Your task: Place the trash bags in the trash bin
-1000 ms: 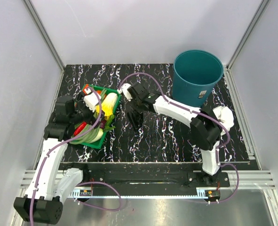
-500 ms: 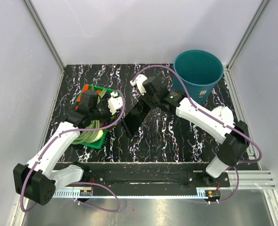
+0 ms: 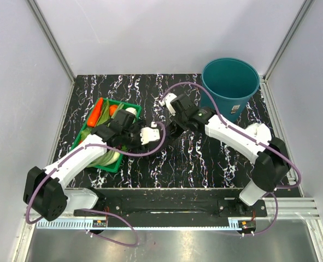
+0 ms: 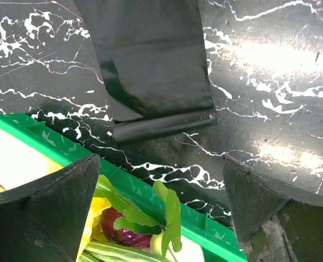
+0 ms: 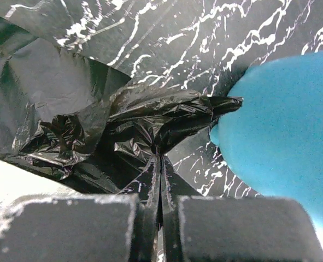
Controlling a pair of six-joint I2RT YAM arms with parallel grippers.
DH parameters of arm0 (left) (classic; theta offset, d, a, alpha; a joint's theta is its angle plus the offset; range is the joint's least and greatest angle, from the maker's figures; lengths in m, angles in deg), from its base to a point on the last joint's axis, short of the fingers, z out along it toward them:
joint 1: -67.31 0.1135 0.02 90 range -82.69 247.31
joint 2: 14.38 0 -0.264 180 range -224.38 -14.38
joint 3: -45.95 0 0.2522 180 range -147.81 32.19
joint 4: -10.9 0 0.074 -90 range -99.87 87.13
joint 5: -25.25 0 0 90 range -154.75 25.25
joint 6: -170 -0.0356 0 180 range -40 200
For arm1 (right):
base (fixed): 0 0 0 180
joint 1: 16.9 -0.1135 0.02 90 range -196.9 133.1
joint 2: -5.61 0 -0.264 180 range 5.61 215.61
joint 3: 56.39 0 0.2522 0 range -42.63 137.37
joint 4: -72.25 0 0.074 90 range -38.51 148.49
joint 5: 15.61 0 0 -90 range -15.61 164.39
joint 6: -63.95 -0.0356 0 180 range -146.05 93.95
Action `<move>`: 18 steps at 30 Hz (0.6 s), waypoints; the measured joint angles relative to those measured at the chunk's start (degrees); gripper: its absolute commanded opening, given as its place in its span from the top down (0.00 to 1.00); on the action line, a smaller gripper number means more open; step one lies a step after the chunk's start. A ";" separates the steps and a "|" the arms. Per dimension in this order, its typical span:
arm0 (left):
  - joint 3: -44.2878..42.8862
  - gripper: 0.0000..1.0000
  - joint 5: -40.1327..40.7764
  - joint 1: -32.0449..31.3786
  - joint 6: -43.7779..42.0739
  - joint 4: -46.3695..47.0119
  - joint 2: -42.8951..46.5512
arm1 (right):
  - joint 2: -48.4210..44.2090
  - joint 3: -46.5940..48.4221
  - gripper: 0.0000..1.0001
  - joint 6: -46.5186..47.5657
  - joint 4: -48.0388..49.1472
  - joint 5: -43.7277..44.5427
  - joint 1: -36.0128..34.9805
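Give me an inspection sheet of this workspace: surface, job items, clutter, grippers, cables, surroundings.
Surface: tabletop, black with white veining.
Job's things: trash bag, crumpled black film, outside the bin; trash bin, teal, upright at the far right corner, no bag seen inside.
Clutter: green tray of vegetables on the left side.
Grippers: left gripper open and empty, beside the tray's edge; right gripper shut on the trash bag.
Cables: purple cables loop along both arms.
Surroundings: pale walls with aluminium framing.

left pincer (image 4: 160, 183) nearer, trash bag (image 4: 150, 60) seemingly lifted
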 measured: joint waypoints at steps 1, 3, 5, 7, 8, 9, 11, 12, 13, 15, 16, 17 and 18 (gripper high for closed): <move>0.13 0.02 0.28 -0.17 -0.85 -0.39 0.13 | 0.22 -0.37 1.00 0.02 0.04 -0.07 0.74; 0.74 0.02 1.57 -1.16 -3.10 -0.90 0.24 | 0.76 -0.50 1.00 0.02 0.28 -0.46 2.73; 1.46 0.02 2.56 -2.64 -5.35 -1.01 0.11 | 1.01 -0.50 1.00 0.07 0.90 -0.55 4.94; 1.68 0.02 3.23 -3.89 -7.30 -1.09 -0.63 | 1.01 -0.50 1.00 0.17 1.22 -0.52 6.36; 1.68 0.02 3.43 -4.50 -8.46 -0.85 -1.44 | 1.01 -0.48 1.00 0.31 1.40 -0.52 6.82; 1.68 0.02 3.61 -4.92 -9.49 -0.70 -2.27 | 1.01 -0.48 1.00 0.46 1.46 -0.50 7.06; 1.68 0.02 4.13 -5.68 -11.74 -0.31 -4.46 | 0.98 -0.48 1.00 0.79 1.51 -0.46 7.08; 1.68 0.02 4.35 -5.92 -12.68 0.07 -5.55 | 0.94 -0.48 1.00 0.94 1.51 -0.44 7.08; 1.68 0.02 4.59 -6.12 -13.51 0.63 -6.73 | 0.85 -0.50 1.00 1.16 1.49 -0.42 7.08; 1.66 0.02 4.79 -6.38 -14.78 1.79 -9.03 | 0.28 -0.48 1.00 1.55 1.07 -0.31 7.13; 1.60 0.02 4.85 -6.47 -15.19 2.23 -9.84 | -0.24 -0.48 1.00 1.77 0.68 -0.31 7.13; 1.55 0.02 4.90 -6.58 -15.50 2.82 -10.56 | -0.83 -0.48 1.00 1.92 0.33 -0.28 7.15; 1.42 0.02 4.96 -6.64 -15.82 3.52 -11.08 | -1.68 -0.48 1.00 2.01 -0.15 -0.28 7.15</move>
